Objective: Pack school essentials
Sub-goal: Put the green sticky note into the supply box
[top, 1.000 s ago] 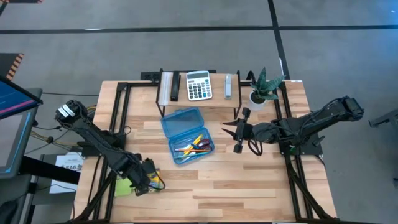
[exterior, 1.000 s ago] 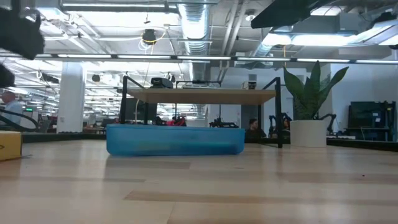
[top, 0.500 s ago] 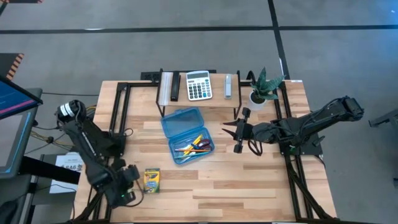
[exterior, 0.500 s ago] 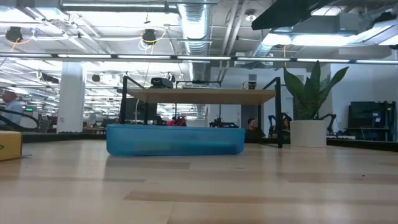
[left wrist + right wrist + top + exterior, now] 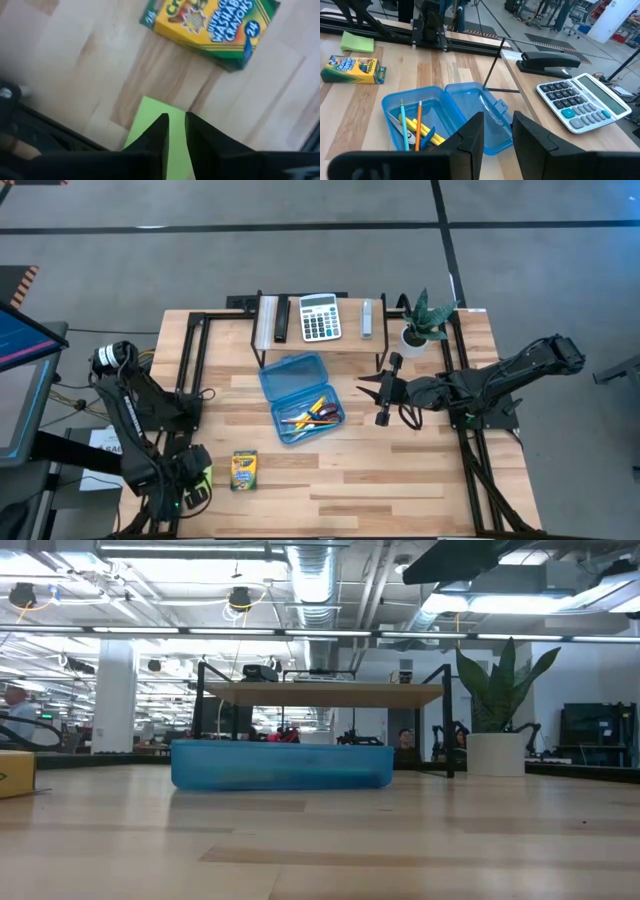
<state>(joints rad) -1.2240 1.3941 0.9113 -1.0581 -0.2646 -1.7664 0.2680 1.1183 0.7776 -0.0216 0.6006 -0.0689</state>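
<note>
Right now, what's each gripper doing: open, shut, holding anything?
Left gripper: fingers nearly together, a thin gap showing, holding nothing, over the lime sticky-note pad.
Right gripper: open, empty, waiting near the blue case.

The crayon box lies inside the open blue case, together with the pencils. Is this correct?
Not correct. The high view shows the crayon box lying on the bare table, apart from the open blue case; the pencils are inside it.
</note>
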